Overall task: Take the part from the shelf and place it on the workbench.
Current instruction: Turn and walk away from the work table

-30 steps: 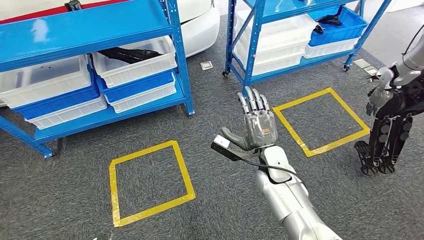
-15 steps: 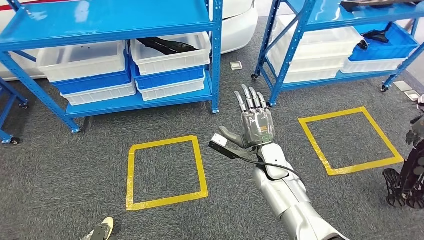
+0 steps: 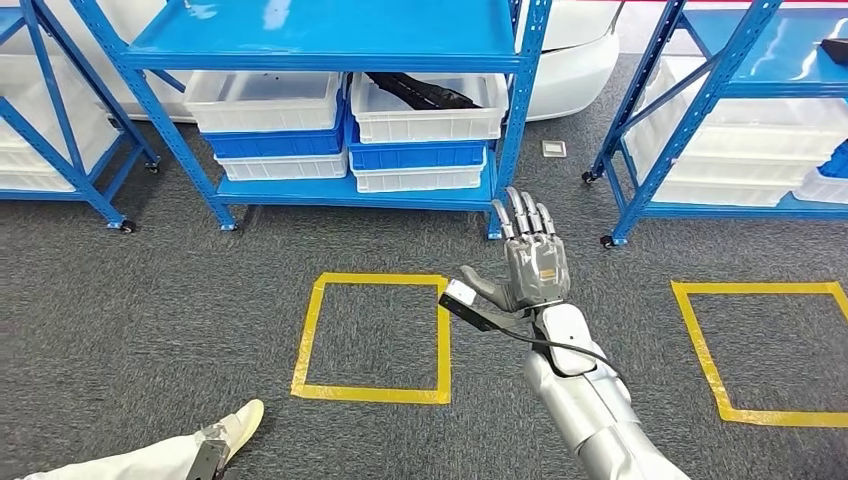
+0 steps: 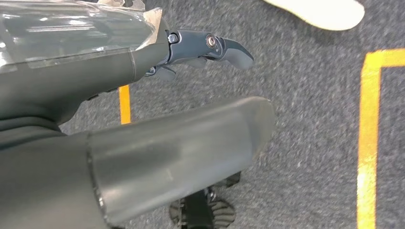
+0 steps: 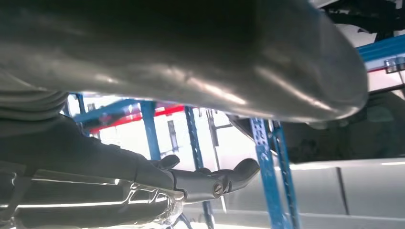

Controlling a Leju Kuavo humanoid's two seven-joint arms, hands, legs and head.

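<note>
A long black part (image 3: pixel 422 92) lies in a white bin (image 3: pixel 430 118) on the lower level of the blue shelf (image 3: pixel 330 40) straight ahead. My right hand (image 3: pixel 527 262) is raised in front of me, well short of the shelf, its fingers stretched out and apart and nothing in it. The right wrist view has its dark fingers (image 5: pixel 210 181) before a blue shelf upright (image 5: pixel 265 157). My left hand (image 4: pixel 157 119) hangs over the grey carpet and holds nothing; its fingers (image 4: pixel 210 47) are slightly bent.
Two yellow tape squares (image 3: pixel 370 335) (image 3: pixel 770 350) mark the carpet. More blue shelves stand at the right (image 3: pixel 700 100) and the left (image 3: pixel 50 120). A person's leg and shoe (image 3: pixel 230 430) lie at the lower left. A white car body (image 3: pixel 570 50) is behind the shelf.
The camera has turned left, so the whole scene has slid right; the shelf with the black part now stands ahead. The other robot at the right has gone from the picture. My right hand stays raised.
</note>
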